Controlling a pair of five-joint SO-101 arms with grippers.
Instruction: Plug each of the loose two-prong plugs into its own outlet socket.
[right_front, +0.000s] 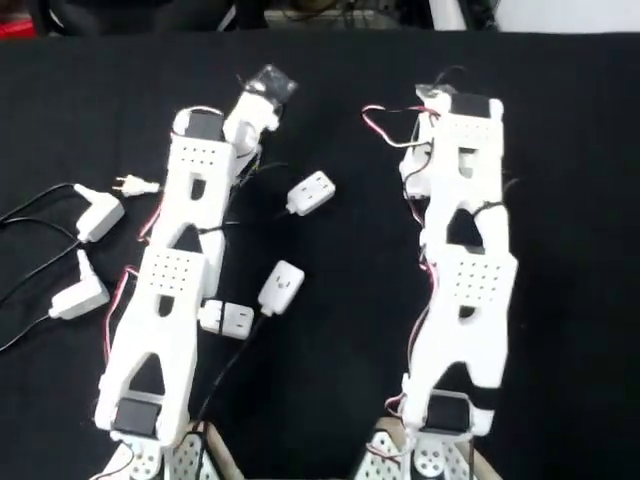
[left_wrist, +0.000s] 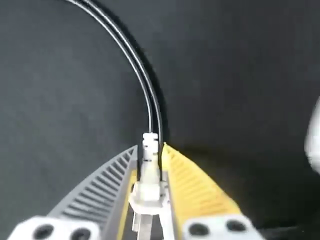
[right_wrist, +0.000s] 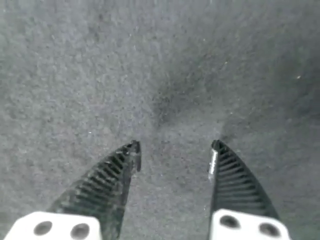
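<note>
My left gripper (left_wrist: 150, 146) is shut on a white two-prong plug (left_wrist: 149, 172), whose black cable (left_wrist: 142, 70) curves away over the black cloth. In the high view that gripper (right_front: 264, 92) sits at the far middle of the table. Three white outlet sockets lie between the arms: one (right_front: 310, 193) farther back, one (right_front: 281, 287) nearer, one (right_front: 228, 318) beside the left arm. Two white outlet sockets with plugs (right_front: 98, 212) (right_front: 78, 292) in them and a small pronged plug (right_front: 135, 184) lie at the left. My right gripper (right_wrist: 172, 150) hangs open over bare cloth with nothing between its fingers.
Black cables (right_front: 30, 210) trail from the plugs toward the left edge. Red and white arm wires (right_front: 385, 125) loop beside the right arm. A black cloth (right_front: 570, 250) covers the whole table, with open room at the right.
</note>
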